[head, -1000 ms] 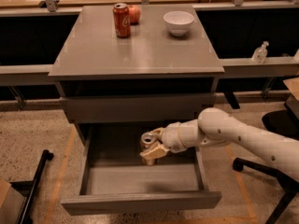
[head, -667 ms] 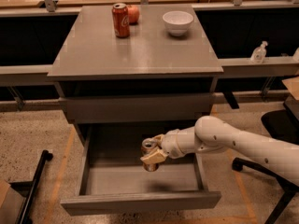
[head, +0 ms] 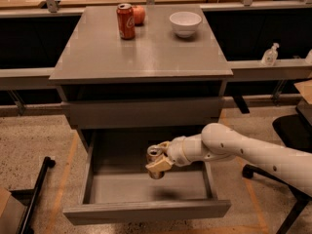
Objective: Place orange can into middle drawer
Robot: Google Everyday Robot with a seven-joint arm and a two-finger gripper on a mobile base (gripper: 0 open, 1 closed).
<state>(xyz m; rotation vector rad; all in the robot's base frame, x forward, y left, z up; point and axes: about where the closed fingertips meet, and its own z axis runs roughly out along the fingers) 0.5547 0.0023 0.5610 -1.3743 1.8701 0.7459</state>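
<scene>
The middle drawer [head: 146, 212] stands open at 6 o'clock. Reaching in from 3 o'clock, the gripper [head: 158, 163] pinches the orange can [head: 155, 154] upright above the drawer's centre. Best lower it straight down until it seats, then let go.

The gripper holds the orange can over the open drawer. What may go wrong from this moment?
1. The gripper holds the orange can above the floor of the middle drawer; the shadow lies apart below it. Released here, the can would probably drop and might tip or roll.
2. The arm crosses the drawer's side wall; lowering further could press the arm against that wall.
</scene>
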